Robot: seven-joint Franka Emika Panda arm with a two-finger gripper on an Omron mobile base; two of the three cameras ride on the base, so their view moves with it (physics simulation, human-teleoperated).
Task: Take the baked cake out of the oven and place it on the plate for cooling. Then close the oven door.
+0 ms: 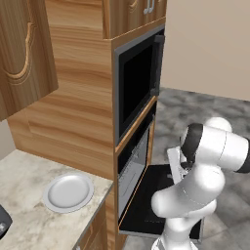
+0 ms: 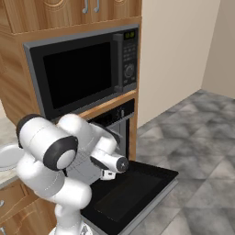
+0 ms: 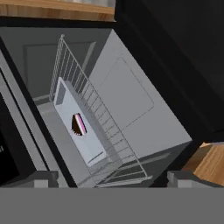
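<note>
The oven stands with its oven door dropped flat. Looking into the cavity in the rolled hand view, I see the baked cake, a small brown wedge with a pink layer. It lies on a flat grey tray on the wire rack. My gripper is open in front of the cavity, well short of the cake, and holds nothing. Its fingertips stand far apart. The plate, round and pale, sits bare on the counter left of the oven.
A black microwave-like unit is built in above the oven, under wooden cabinets. The stone counter has a dark object at its left edge. The lowered door juts out over the grey tiled floor under my arm.
</note>
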